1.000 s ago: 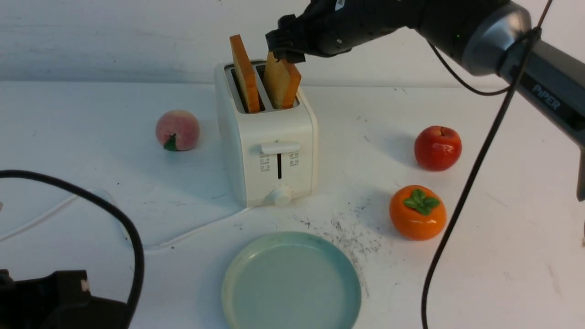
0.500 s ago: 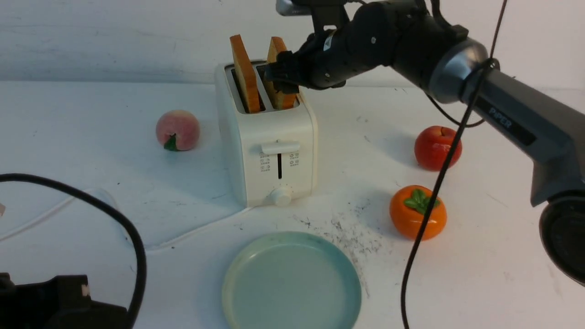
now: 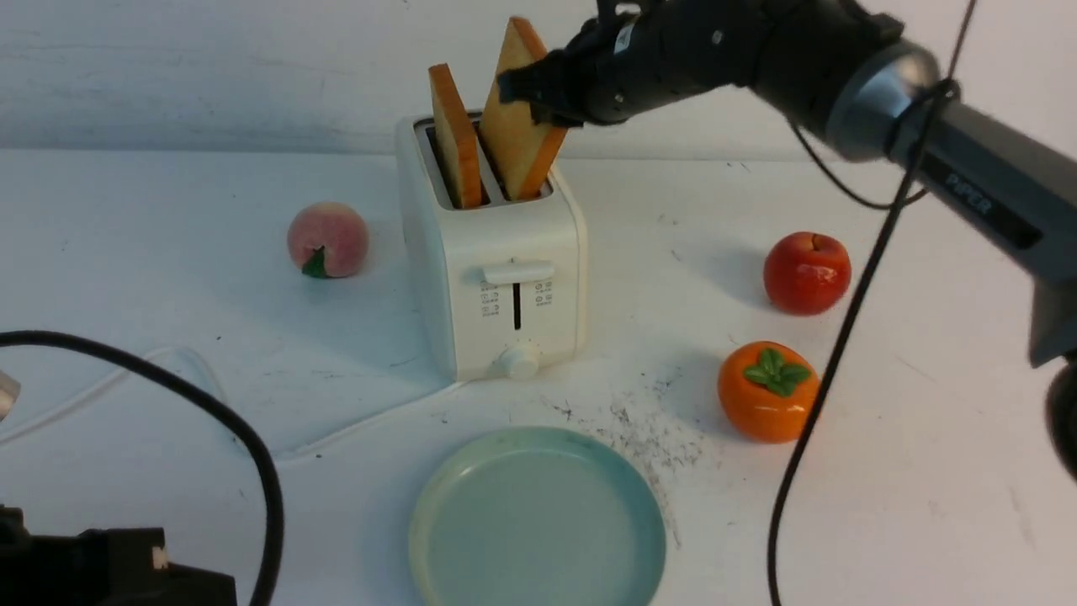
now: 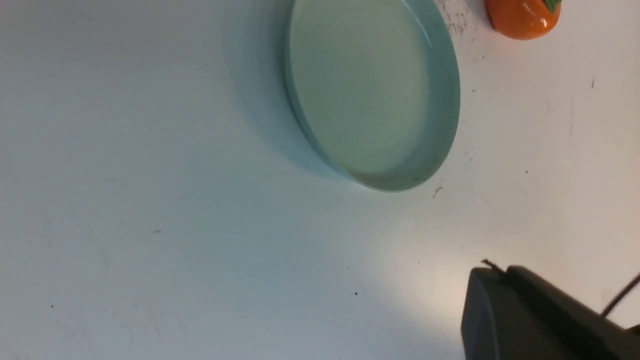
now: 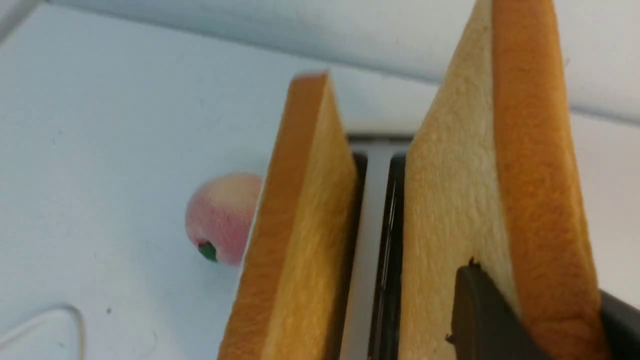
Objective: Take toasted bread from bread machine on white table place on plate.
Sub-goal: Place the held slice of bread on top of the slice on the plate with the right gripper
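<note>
In the front view, taking the bread machine (image 3: 505,278) as the clock's centre on the white table (image 3: 168,210), the right gripper (image 3: 538,91) is clamped on the upper edge of the right-hand slice (image 3: 517,126). That slice tilts toward 1 o'clock, with its lower corner down in its slot. The left-hand slice (image 3: 454,139) stands upright in the other slot, close beside it. The plate (image 3: 437,505) lies bare at 6 o'clock, the peach (image 3: 327,240) at 9, the apple (image 3: 806,273) at 3 and the persimmon (image 3: 768,391) at 4. The path down to the plate looks free, though the arm's black cable (image 3: 841,353) hangs in front of the persimmon.

The left wrist view shows the plate rim (image 4: 450,100), the persimmon and a dark part of the left gripper (image 4: 520,315), closed and holding nothing.

In the right wrist view, dark fingers (image 5: 480,310) pinch the right-hand slice across its porous faces near the crust. It looks light, stiff and a little spongy, so it is probably not slippery. A grip this close to the edge may let it swing, and it could brush its neighbour as it comes out.
</note>
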Robot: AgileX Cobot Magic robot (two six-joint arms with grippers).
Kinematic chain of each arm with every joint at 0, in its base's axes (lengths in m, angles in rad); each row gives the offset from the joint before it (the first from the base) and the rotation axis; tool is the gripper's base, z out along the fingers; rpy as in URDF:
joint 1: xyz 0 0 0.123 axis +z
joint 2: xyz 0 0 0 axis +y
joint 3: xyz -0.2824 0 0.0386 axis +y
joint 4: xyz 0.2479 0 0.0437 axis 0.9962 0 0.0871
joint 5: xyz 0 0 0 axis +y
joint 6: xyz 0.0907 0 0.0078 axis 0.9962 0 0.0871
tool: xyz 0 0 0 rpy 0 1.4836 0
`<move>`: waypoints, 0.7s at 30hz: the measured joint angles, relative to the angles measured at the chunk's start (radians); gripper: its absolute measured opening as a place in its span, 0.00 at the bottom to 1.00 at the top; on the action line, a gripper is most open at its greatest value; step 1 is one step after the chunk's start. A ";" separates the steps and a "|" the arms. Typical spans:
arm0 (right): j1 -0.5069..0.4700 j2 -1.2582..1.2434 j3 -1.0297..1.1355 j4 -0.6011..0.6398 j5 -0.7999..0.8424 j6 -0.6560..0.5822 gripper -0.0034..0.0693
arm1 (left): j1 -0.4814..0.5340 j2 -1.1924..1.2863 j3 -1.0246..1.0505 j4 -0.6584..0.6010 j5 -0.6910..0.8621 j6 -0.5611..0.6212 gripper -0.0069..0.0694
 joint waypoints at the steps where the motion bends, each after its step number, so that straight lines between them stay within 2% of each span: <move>1: -0.005 -0.021 0.000 -0.003 0.001 0.000 0.22 | 0.000 0.000 0.000 0.004 0.001 0.001 0.07; 7: -0.032 -0.251 -0.003 -0.028 0.124 0.000 0.22 | 0.000 0.000 0.000 0.041 0.002 0.002 0.08; 10: -0.037 -0.364 -0.004 -0.070 0.279 0.000 0.22 | 0.000 0.000 0.000 0.048 0.002 0.003 0.08; 14: -0.038 -0.498 0.001 -0.187 0.584 0.000 0.22 | 0.000 0.000 0.000 0.050 0.004 0.003 0.09; 17: -0.057 -0.572 0.077 -0.289 0.618 0.012 0.22 | 0.000 0.000 0.000 0.050 0.007 0.003 0.09; 19: -0.074 -0.615 0.172 -0.309 0.622 0.026 0.22 | 0.000 0.000 0.000 0.050 0.007 0.003 0.09; 21: -0.090 -0.653 0.304 -0.280 0.622 0.046 0.22 | 0.000 0.000 0.000 0.050 0.010 0.003 0.09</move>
